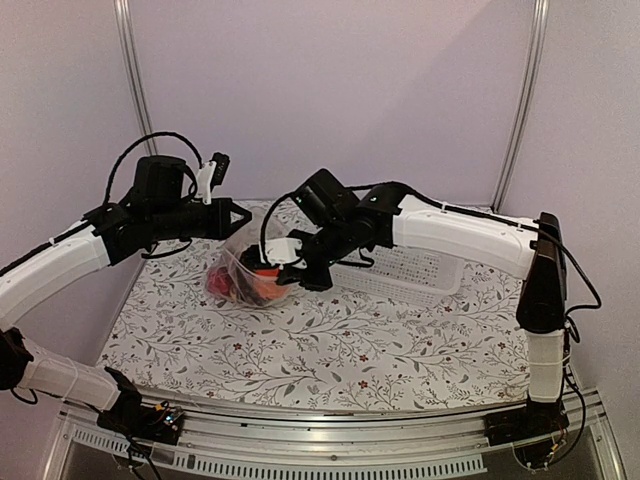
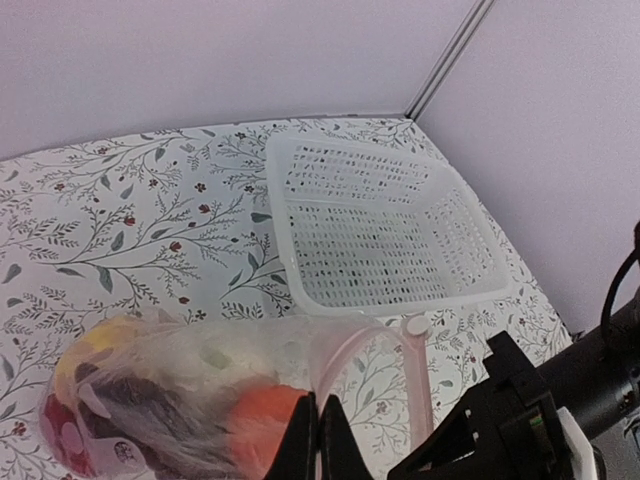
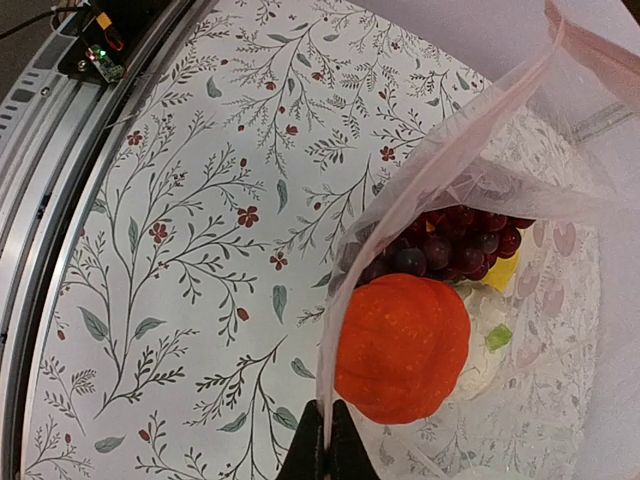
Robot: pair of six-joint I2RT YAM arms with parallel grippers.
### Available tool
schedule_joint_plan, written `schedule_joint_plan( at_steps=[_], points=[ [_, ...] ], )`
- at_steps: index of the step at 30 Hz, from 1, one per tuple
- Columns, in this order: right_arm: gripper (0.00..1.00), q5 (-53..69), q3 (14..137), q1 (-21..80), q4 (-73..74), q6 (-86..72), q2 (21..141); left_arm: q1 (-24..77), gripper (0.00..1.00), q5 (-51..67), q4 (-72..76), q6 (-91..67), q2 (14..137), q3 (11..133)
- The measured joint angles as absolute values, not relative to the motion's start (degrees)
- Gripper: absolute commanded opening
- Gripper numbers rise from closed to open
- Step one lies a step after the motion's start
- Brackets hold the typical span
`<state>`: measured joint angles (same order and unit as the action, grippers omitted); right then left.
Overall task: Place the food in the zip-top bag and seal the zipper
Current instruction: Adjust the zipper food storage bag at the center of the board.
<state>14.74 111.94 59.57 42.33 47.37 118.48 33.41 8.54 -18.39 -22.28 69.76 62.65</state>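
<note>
Top external view: left hand (image 1: 243, 216) and right hand (image 1: 293, 262) each pinched tight on the zip-top bag (image 1: 240, 258) at its gaping mouth, beside the basket (image 1: 412, 270); the food (image 1: 252, 286) sits inside. Loading looks done; next, the zipper (image 2: 421, 380) needs pressing closed.

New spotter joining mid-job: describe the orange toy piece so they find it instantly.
On the floral-patterned table, left of the white lattice plastic basket, is the clear plastic zip-top bag. Inside, next to the dark purple grape bunch, it is the only round, ribbed, orange piece.
</note>
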Motion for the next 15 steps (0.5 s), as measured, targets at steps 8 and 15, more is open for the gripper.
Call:
schedule_joint_plan(
  at_steps=[8,15],
  points=[
    [0.0,15.27,112.84,59.57,44.56,46.87,116.27,33.34,0.0,8.54,-18.39,-20.82,69.76,62.65],
    [0.0,16.38,115.26,59.57,46.68,45.5,113.73,33.32,0.0,10.11,-18.39,-20.12,69.8,62.94]
  ],
)
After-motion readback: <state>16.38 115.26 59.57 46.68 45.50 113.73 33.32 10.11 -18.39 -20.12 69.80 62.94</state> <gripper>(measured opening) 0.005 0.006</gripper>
